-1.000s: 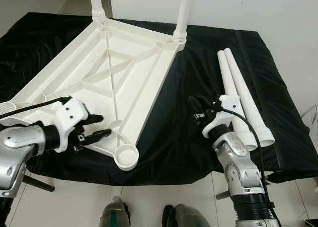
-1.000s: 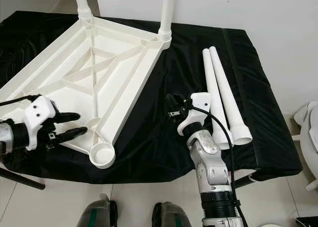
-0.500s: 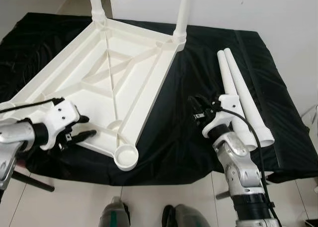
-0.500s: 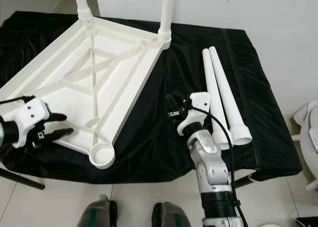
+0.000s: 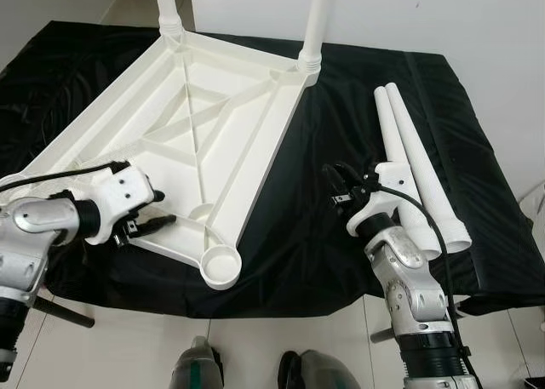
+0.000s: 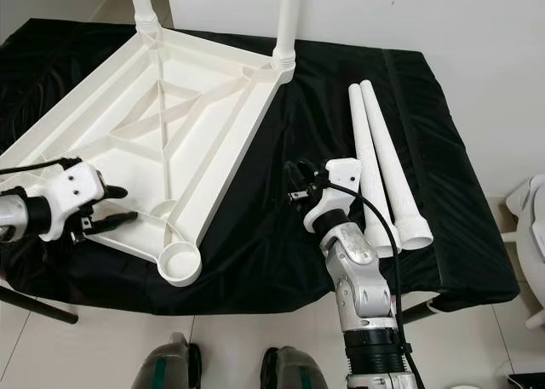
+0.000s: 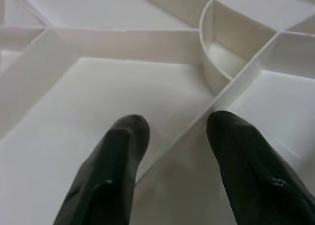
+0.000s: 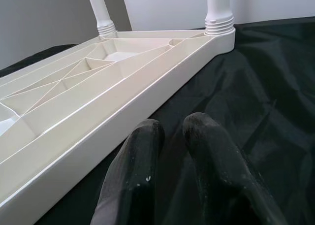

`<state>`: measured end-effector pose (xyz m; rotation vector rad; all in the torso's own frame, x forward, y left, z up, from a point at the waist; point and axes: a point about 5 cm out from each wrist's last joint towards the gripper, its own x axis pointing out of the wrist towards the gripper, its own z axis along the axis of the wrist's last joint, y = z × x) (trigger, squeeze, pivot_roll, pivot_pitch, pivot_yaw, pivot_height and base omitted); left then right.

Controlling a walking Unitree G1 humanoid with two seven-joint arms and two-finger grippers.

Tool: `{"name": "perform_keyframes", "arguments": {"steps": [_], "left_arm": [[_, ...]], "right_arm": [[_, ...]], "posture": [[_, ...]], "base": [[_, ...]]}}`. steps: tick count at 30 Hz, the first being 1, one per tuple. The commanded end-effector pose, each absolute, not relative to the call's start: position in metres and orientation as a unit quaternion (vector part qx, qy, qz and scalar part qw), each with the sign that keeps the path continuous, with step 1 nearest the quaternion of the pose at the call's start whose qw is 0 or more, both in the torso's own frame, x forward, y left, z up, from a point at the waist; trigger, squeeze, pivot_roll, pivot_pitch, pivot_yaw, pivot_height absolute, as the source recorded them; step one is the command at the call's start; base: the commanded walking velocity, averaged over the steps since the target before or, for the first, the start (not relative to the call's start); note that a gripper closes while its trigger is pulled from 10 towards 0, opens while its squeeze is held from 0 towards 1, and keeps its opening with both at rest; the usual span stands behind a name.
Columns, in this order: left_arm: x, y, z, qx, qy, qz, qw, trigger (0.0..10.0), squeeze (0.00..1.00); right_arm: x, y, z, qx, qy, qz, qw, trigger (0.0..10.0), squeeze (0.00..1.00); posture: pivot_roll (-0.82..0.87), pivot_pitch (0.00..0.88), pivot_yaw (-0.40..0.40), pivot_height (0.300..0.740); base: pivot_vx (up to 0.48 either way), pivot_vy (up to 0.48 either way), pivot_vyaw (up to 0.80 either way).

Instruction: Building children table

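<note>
A white plastic table top (image 5: 196,125) lies upside down on a black cloth (image 5: 358,108). Two white legs (image 5: 315,23) stand screwed into its far corners. The round socket (image 5: 220,268) at its near corner holds no leg. Two loose white legs (image 5: 409,159) lie side by side to the right. My left gripper (image 5: 163,208) is open at the top's near left edge. In the left wrist view its fingers (image 7: 113,166) straddle a thin rib beside a curved rib. My right gripper (image 5: 334,185) hovers over the cloth between the top and the loose legs, fingers (image 8: 142,171) together and holding nothing.
The cloth-covered platform ends just before my feet (image 5: 197,368), with tiled floor below. A white wall (image 5: 426,14) runs behind it. A black cable (image 5: 51,178) trails from my left wrist, and another runs along my right forearm (image 5: 443,253). A white object (image 6: 532,210) stands off the platform's right.
My left gripper drew back to the left over the table top, then came forward again over its near edge rib. The right arm has not moved.
</note>
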<state>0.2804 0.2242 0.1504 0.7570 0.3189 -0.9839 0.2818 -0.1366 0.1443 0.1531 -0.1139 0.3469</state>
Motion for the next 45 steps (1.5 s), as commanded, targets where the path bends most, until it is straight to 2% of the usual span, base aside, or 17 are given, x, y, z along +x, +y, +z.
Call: {"name": "perform_keyframes", "arguments": {"steps": [1, 3, 12, 20, 21, 22, 23, 24, 25, 33, 42, 44, 45], "left_arm": [[0.281, 0.223, 0.143, 0.365, 0.154, -0.446, 0.802, 10.0, 0.00], [0.279, 0.224, 0.141, 0.372, 0.164, -0.458, 0.790, 10.0, 0.00], [0.282, 0.223, 0.136, 0.378, 0.173, -0.458, 0.786, 10.0, 0.00], [0.283, 0.212, 0.128, 0.380, 0.179, -0.479, 0.771, 10.0, 0.00], [0.285, 0.209, 0.127, 0.378, 0.180, -0.485, 0.768, 9.5, 0.00], [0.285, 0.209, 0.127, 0.378, 0.180, -0.485, 0.768, 9.5, 0.00], [0.285, 0.206, 0.126, 0.377, 0.181, -0.492, 0.764, 3.7, 0.00], [0.285, 0.206, 0.126, 0.377, 0.181, -0.492, 0.764, 3.7, 0.00], [0.285, 0.204, 0.124, 0.372, 0.181, -0.499, 0.761, 0.0, 0.00], [0.287, 0.198, 0.125, 0.370, 0.177, -0.517, 0.751, 0.0, 0.00], [0.292, 0.190, 0.128, 0.363, 0.160, -0.520, 0.757, 0.0, 0.00], [0.297, 0.182, 0.132, 0.350, 0.137, -0.511, 0.773, 0.0, 0.00], [0.303, 0.173, 0.137, 0.337, 0.109, -0.501, 0.790, 0.0, 0.00]], "right_arm": [[0.280, -0.139, 0.146, 0.075, -0.062, 0.168, 0.981, 10.0, 0.00], [0.280, -0.139, 0.146, 0.074, -0.062, 0.167, 0.981, 10.0, 0.00], [0.280, -0.137, 0.145, 0.076, -0.062, 0.168, 0.981, 10.0, 0.00], [0.280, -0.136, 0.145, 0.078, -0.065, 0.168, 0.981, 10.0, 0.00], [0.281, -0.136, 0.146, 0.078, -0.066, 0.168, 0.980, 10.0, 0.00], [0.281, -0.136, 0.146, 0.078, -0.066, 0.168, 0.980, 10.0, 0.00], [0.281, -0.135, 0.146, 0.079, -0.067, 0.168, 0.980, 10.0, 0.00], [0.281, -0.135, 0.146, 0.079, -0.067, 0.168, 0.980, 10.0, 0.00], [0.281, -0.135, 0.146, 0.079, -0.067, 0.167, 0.981, 10.0, 0.00], [0.280, -0.139, 0.147, 0.078, -0.067, 0.160, 0.982, 10.0, 0.00], [0.280, -0.138, 0.147, 0.079, -0.067, 0.159, 0.982, 10.0, 0.00], [0.280, -0.138, 0.147, 0.080, -0.068, 0.159, 0.982, 10.0, 0.00], [0.281, -0.138, 0.147, 0.080, -0.068, 0.159, 0.982, 10.0, 0.00]], "posture": [[0.00, 0.069, -0.013, 0.740], [0.00, 0.066, -0.011, 0.740], [0.00, 0.057, -0.003, 0.740], [0.00, 0.048, 0.004, 0.740], [0.00, 0.051, 0.006, 0.740], [0.00, 0.051, 0.006, 0.740], [0.00, 0.051, 0.006, 0.740], [0.00, 0.051, 0.006, 0.740], [-0.01, 0.057, 0.009, 0.740], [-0.01, 0.067, 0.009, 0.740], [-0.01, 0.067, 0.009, 0.740], [-0.01, 0.070, 0.011, 0.740], [-0.01, 0.071, 0.009, 0.740]], "base": [[0.000, 0.000, 0.00], [0.000, 0.000, 0.00], [0.000, 0.000, 0.00], [0.000, 0.000, 0.00], [0.000, 0.000, 0.00], [0.000, 0.000, 0.00], [0.000, 0.000, 0.00], [0.000, 0.000, 0.00], [0.000, 0.000, 0.00], [0.000, 0.000, 0.00], [0.000, 0.000, 0.00], [0.000, 0.000, 0.00], [0.000, 0.000, 0.00]]}}
